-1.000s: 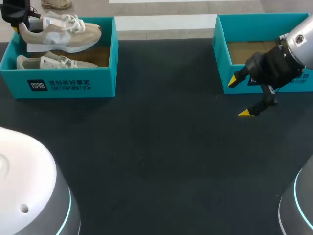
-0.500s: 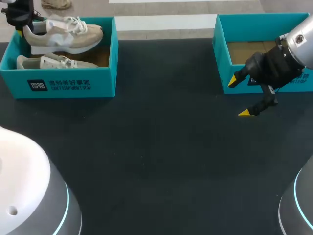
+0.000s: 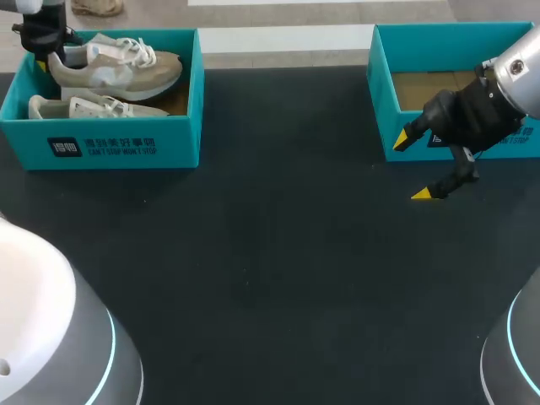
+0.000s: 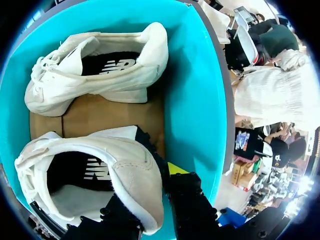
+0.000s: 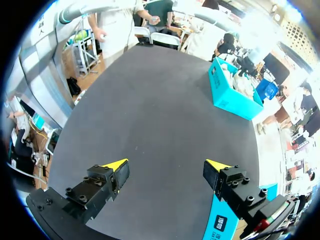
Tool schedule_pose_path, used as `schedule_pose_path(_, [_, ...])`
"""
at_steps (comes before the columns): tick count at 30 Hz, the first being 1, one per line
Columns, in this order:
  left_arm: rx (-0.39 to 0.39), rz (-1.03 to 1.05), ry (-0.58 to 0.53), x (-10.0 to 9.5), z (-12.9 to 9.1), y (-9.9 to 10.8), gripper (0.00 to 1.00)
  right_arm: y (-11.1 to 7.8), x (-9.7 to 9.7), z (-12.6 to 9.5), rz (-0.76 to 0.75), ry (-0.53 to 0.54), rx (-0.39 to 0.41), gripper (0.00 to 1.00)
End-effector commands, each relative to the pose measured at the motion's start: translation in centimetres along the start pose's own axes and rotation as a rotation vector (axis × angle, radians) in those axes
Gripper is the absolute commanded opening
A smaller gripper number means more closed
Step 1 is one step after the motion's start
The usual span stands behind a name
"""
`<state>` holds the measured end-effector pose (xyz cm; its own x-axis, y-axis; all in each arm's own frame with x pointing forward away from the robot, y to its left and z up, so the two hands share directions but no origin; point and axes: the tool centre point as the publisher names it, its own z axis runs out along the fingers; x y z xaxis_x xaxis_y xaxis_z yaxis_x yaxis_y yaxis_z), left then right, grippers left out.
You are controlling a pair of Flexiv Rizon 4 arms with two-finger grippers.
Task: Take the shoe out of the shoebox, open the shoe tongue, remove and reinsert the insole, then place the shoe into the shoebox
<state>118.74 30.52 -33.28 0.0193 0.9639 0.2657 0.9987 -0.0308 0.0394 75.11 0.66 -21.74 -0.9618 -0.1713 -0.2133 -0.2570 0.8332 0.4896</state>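
Nearest to us, the grey and white bases of our two arms fill the lower corners of the head view, each with a thin cyan ring. Ahead of them stretches the table [image 3: 278, 253], a dark, matte surface with faint scuffs.

Our right gripper [image 3: 413, 167] hangs over the table just in front of the right shoebox [image 3: 384, 93]. Its fingers are spread wide and grasp nothing. In the right wrist view only bare dark tabletop [image 5: 150, 110] lies between them, and the teal wall of that right shoebox [image 5: 217, 220] sits just beside one finger. The box's brown cardboard floor shows in the head view.

Farther off, at the table's far left, stands the left shoebox [image 3: 101, 148], teal with black print on its front wall. The right wrist view shows this left shoebox [image 5: 230, 97] well across the table. A second shoe [image 3: 93, 107] sits upright on the brown floor inside it.

Over the back of that box our left gripper [image 3: 42, 38] is clenched on the heel of the shoe [image 3: 118, 67], a beige and white trainer that is being lowered into the box, toe pointing towards the table's middle. From the left wrist, the shoe [image 4: 90, 170] has its heel collar pinched in the left gripper [image 4: 145, 195]: one finger is outside the heel and the other inside the opening. The second shoe [image 4: 95, 70] lies ahead of it.
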Motion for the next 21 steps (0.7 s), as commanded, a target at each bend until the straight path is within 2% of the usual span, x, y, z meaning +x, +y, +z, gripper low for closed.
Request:
schedule_pose_path(1, [0.019, 0.005, -0.003, -0.1, 0.7, 1.1, 0.00, 0.0, 0.0, 0.1, 0.000, 0.000, 0.002, 1.00])
schedule_pose_path(21, [0.061, 0.022, 0.027, -1.2, 4.0, 1.4, 0.00, 0.0, 0.0, 0.1, 0.000, 0.000, 0.002, 1.00])
